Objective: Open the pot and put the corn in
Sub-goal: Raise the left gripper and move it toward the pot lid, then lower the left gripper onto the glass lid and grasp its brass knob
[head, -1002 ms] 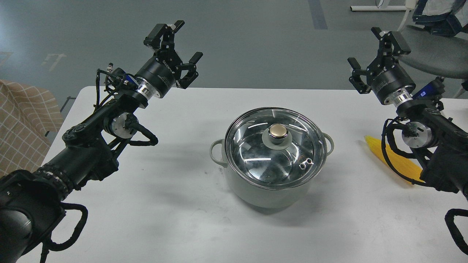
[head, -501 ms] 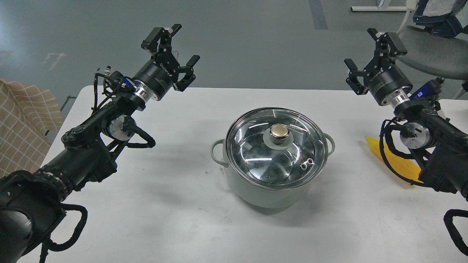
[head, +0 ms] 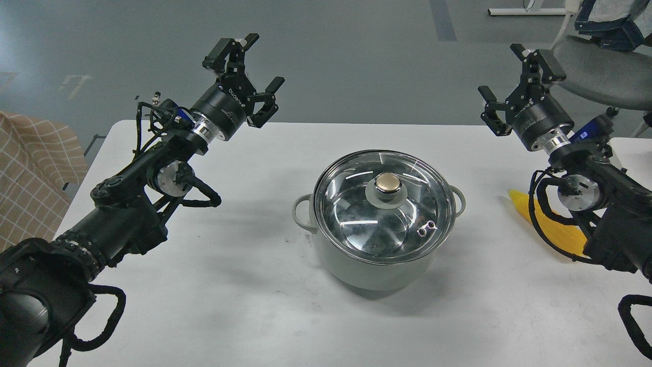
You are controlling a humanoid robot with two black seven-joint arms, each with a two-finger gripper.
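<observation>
The pale grey-green pot (head: 374, 267) stands at the middle of the white table, closed by a round glass lid (head: 384, 206) with a brass-coloured knob (head: 388, 182). The yellow corn (head: 552, 227) lies on the table to the right of the pot, partly hidden behind my right arm. My left gripper (head: 253, 65) is open and empty, raised above the table's far left edge. My right gripper (head: 511, 72) is open and empty, raised above the far right edge. Both are well away from the pot.
The white table (head: 229, 255) ends at a far edge near both grippers, with grey floor behind. A checked cloth (head: 30, 168) lies off the left edge. A grey chair (head: 601, 71) stands at the back right.
Both arms shifted slightly. The left gripper moved a little to the right and the right gripper drifted a little left and down. The pot, lid and corn have not moved.
</observation>
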